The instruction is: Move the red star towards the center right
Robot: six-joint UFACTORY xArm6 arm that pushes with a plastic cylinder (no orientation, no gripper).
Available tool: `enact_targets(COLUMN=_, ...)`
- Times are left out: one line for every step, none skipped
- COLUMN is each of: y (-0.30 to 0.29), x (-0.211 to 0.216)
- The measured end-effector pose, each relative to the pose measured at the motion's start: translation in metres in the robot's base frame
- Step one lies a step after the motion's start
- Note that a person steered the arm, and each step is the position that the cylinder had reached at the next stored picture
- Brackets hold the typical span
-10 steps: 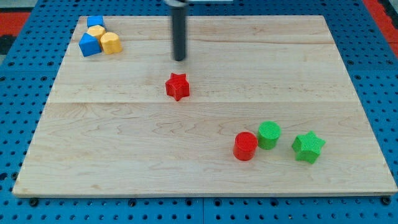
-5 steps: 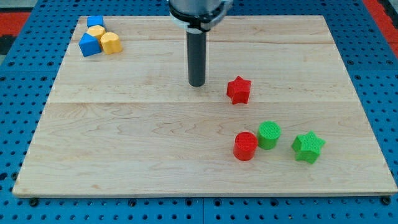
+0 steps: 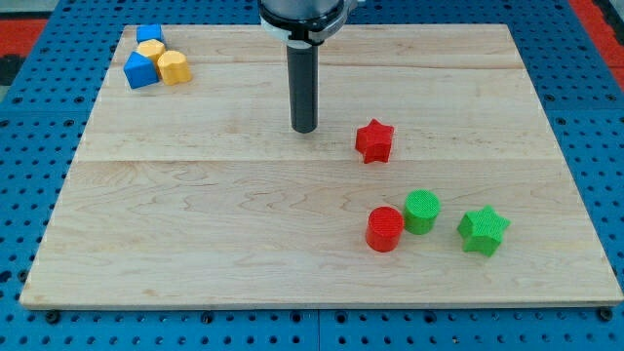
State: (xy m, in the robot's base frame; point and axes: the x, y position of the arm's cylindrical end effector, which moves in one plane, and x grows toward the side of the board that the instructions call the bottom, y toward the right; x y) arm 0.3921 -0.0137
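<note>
Camera view shows the wooden board [image 3: 195, 244] on a blue pegboard, dark rod coming down from the far edge, my tip [image 3: 305, 130] resting on the board just left of the red star [image 3: 374, 141], a clear gap between them, not touching. No gripper on this arm, so nothing to open or close; only the rod end. Red star sits a bit right of board centre, mid-depth. Nearer and to the right: red cylinder [image 3: 384, 229], green cylinder [image 3: 422, 211] touching or almost touching it, green star [image 3: 484, 230] apart further right. Far left corner holds a cluster of two blue blocks [image 3: 142, 68] and two yellow blocks [image 3: 172, 67], shapes hard to tell, well away. Judgement: star needs more travel rightward. To do it well, line the tip level with the star's middle on its left side, then push straight right; contact off-centre would likely spin it or drift it near, toward the green cylinder.
</note>
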Motion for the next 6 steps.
enact_targets(y=0.059, x=0.008)
enact_targets(y=0.095, x=0.010)
enact_targets(y=0.025, x=0.030)
enact_targets(y=0.099, x=0.063)
enact_targets(y=0.172, x=0.031)
enact_targets(y=0.198, x=0.037)
